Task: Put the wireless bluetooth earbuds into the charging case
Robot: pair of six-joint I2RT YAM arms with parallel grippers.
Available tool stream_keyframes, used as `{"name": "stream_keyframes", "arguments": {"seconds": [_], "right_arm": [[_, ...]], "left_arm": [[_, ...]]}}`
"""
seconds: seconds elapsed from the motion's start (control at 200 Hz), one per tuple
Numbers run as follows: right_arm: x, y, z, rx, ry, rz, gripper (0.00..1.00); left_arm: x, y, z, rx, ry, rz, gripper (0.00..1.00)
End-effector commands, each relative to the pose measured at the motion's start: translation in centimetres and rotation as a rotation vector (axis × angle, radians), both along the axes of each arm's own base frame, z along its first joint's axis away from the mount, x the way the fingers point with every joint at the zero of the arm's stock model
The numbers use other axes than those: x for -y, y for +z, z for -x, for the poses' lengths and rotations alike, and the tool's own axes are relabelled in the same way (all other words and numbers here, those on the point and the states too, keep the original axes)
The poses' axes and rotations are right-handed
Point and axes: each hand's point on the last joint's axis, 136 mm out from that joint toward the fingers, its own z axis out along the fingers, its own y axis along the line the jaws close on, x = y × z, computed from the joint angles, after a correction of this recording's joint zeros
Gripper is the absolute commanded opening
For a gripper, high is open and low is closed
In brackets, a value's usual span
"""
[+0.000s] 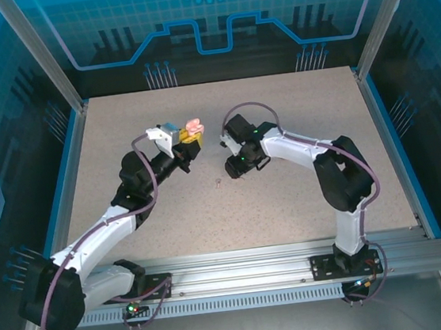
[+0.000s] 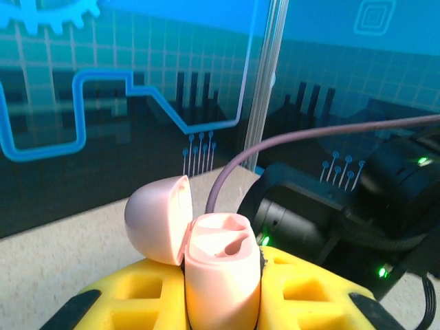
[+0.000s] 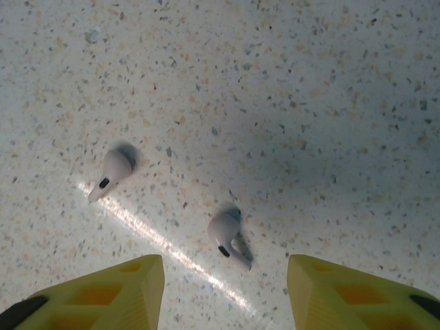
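1. Top external view: the speckled table [image 1: 289, 205] is the biggest thing, with blue walls around it.
2. The left arm [image 1: 108, 225] reaches up from the near left corner toward the middle of the table. The right arm [image 1: 341, 175] bends in from the right side toward the same middle spot.
3. The left gripper [image 1: 188, 143] is lifted off the table. Its yellow fingers [image 2: 137, 295] are squeezed tight on the charging case, 1 on each side.
4. The right gripper [image 1: 233, 167] points down at the table. In the right wrist view its 2 yellow fingers [image 3: 137, 289] stand apart with nothing between them, so it is let go.
5. The charging case [image 2: 221, 275] is pink and stands up in the left gripper. Its lid [image 2: 157, 216] is flipped open to the left, and you can look down into the top of the case.
6. The earbuds are the smallest things. Both are pale and lie on the table under the right gripper. The near earbud [image 3: 225, 232] sits just past the gap between the fingers. The far earbud [image 3: 113, 170] lies a bit off to the left, apart from the other.
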Motion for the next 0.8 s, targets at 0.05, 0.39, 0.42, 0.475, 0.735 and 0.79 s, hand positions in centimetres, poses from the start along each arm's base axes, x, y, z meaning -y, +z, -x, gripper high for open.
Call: {"name": "stream_keyframes", "arguments": {"seconds": [0.05, 0.39, 0.42, 0.475, 0.735, 0.79], "right_arm": [[0.5, -1.6, 0.4, -0.028, 0.048, 0.122, 0.48], [-0.2, -3.5, 0.3, -0.056, 0.084, 0.186, 0.43], [-0.3, -3.5, 0.3, -0.057, 0.088, 0.187, 0.42], [-0.4, -3.7, 0.4, -0.061, 0.096, 0.197, 0.42], [-0.4, -4.5, 0.4, -0.074, 0.104, 0.221, 0.39], [-0.4, -4.7, 0.5, -0.079, 0.108, 0.224, 0.38]], "left_arm": [[-1.6, 4.2, 0.0, 0.157, 0.108, 0.048, 0.0], [-2.9, 6.2, 0.8, 0.195, 0.156, 0.09, 0.0], [-3.0, 6.1, 0.8, 0.194, 0.159, 0.09, 0.0], [-3.0, 6.2, 0.8, 0.198, 0.161, 0.09, 0.0], [-3.0, 6.2, 0.8, 0.197, 0.163, 0.084, 0.0], [-3.1, 6.2, 0.8, 0.197, 0.164, 0.084, 0.0]]}}
